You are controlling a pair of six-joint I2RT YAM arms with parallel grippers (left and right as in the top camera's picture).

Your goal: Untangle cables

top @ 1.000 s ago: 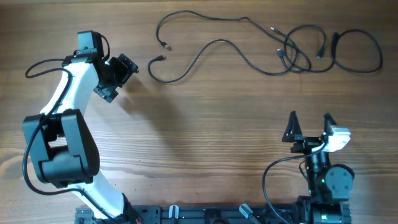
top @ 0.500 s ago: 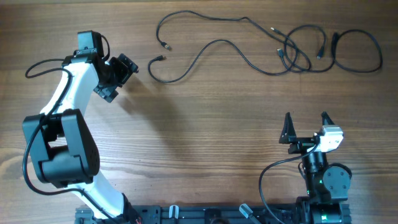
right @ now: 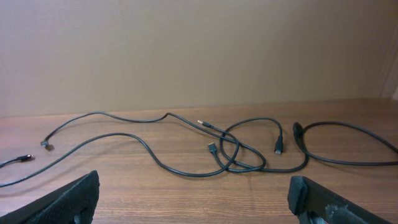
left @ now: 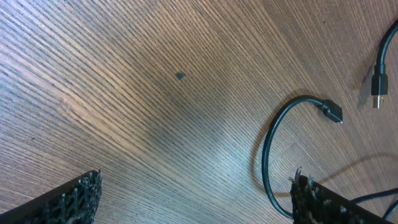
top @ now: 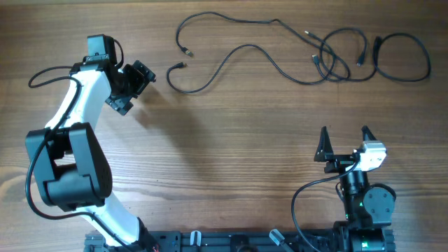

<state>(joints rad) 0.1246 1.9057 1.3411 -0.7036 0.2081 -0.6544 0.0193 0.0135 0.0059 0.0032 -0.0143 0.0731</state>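
Your right gripper (top: pixel 344 134) has shifted slightly left; both grippers remain open and empty; thin black cables (top: pixel 329 59) stay tangled.

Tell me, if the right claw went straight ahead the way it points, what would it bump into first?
Probably the cables. The right claw is open and faces their tangled loops across bare table. Nothing else lies between, though depth is hard to judge.
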